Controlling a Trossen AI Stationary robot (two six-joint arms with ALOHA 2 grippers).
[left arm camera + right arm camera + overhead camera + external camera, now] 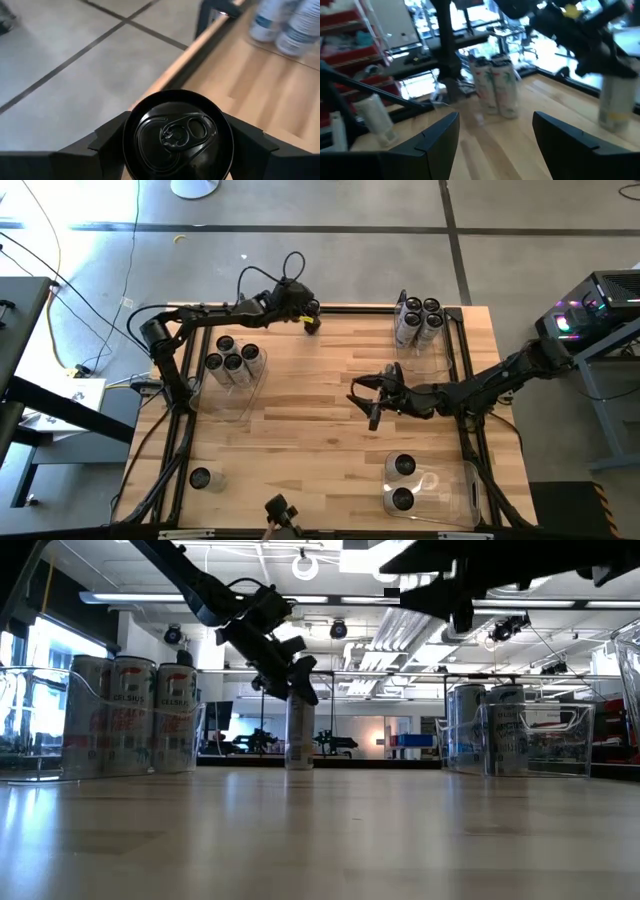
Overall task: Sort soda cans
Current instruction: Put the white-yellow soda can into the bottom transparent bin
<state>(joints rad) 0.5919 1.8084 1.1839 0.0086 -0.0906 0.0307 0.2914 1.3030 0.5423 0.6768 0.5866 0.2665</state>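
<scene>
A soda can (177, 135) with a dark top stands upright on its base at the table's far edge (312, 323), also seen in the low view (298, 740). My left gripper (308, 315) is shut on its top end. My right gripper (372, 408) hovers open over the middle of the table, with nothing between its fingers (495, 130). Other soda cans stand in clear bins: several at the left (232, 360), several at the far right (418, 320) and two at the near right (403, 480). One more can (200, 478) stands alone at the near left. My left gripper pinches the can's upper sides just below the rim (128, 137) between its two fingers (107, 142), one on each side. The fingers slant down from the table's left. The can is upright, and its base rests on the table (298, 766).
The clear bins stand at the left (225, 395), far right (445, 345) and near right (455, 490). A dark frame rail (210, 25) runs along the table's far edge next to the held can. A small dark device (280, 510) sits at the near edge.
</scene>
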